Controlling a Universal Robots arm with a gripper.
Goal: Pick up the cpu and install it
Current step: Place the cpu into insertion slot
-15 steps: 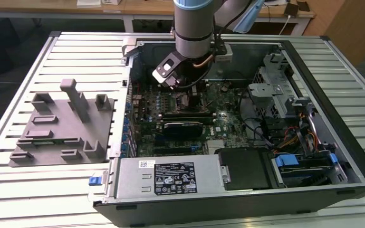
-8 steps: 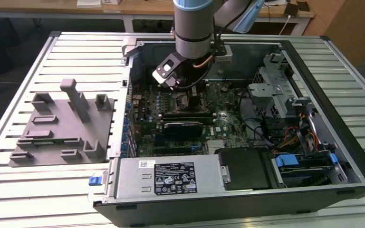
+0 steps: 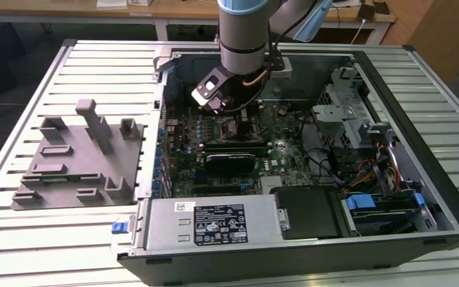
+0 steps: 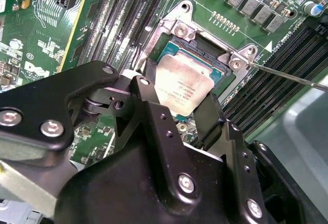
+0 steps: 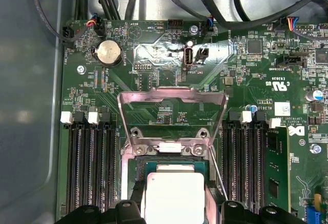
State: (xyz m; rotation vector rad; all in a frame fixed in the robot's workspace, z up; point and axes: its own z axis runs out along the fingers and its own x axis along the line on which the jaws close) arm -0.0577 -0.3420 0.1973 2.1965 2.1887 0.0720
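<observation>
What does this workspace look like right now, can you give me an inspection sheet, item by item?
Surface: slatted metal table carrying an open computer case.
Job's things: cpu at the socket, load plate raised.
Clutter: grey moulded fixture beside the case.
Grippers: gripper low over the cpu; grip state unclear.
Cables: black cables along the motherboard edge; coloured wires at the exterior view's right.
Surroundings: wooden desks behind the table.
</observation>
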